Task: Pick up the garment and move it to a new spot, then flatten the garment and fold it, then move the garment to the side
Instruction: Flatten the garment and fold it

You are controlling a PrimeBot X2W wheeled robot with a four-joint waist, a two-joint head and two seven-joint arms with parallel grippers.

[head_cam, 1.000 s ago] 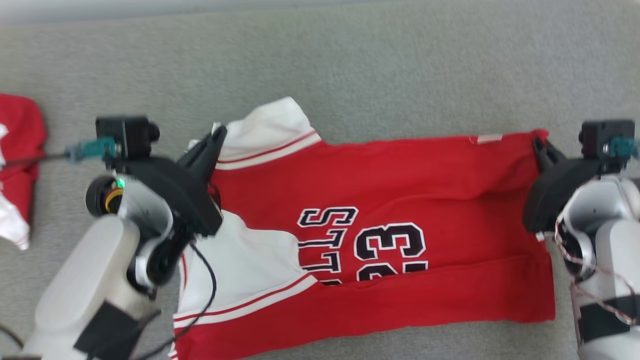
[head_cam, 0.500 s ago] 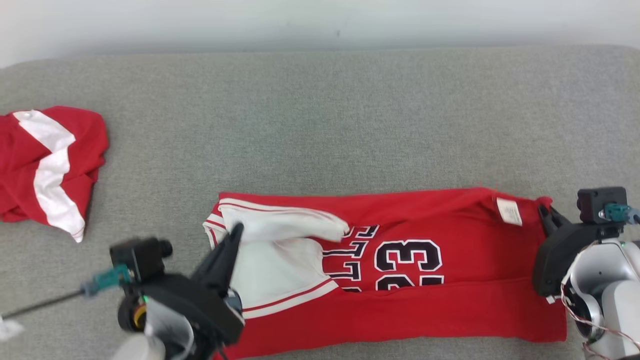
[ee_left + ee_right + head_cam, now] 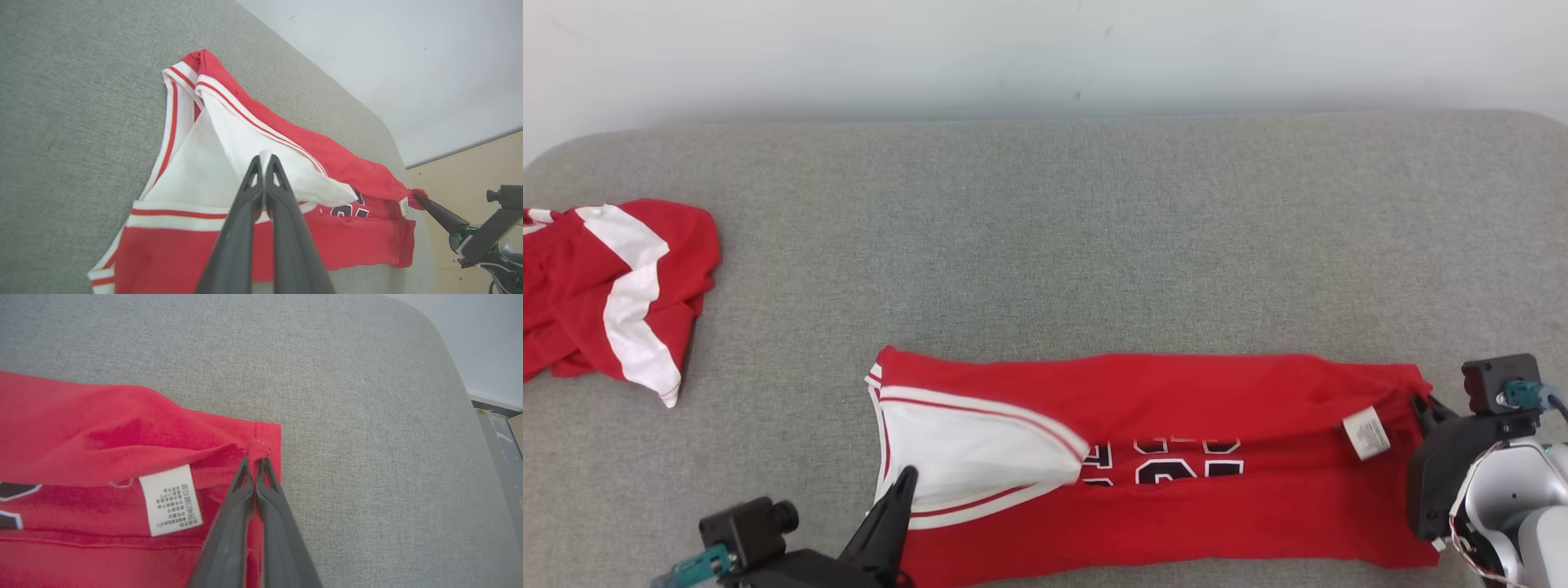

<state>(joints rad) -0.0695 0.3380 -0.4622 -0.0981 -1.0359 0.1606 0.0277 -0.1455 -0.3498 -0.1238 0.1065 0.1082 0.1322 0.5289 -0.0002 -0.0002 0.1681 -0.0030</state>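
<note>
Pinching jersey (image 3: 1176, 392) at both ends. At white panel, left claw (image 3: 263, 157) clamped on fold; right claw (image 3: 256, 459) clamped on red hem corner beside label (image 3: 170, 500).

surface (image 3: 1045, 245): grey woven fabric, rounded far corners | wall (image 3: 1045, 49): plain off-white, directly behind surface | floor (image 3: 470, 171): light tan, past surface's end | light: soft, even

The garment (image 3: 1176, 506) lies at the cushion's (image 3: 1045, 245) front edge — a second garment (image 3: 613, 278) well to its left.
</note>
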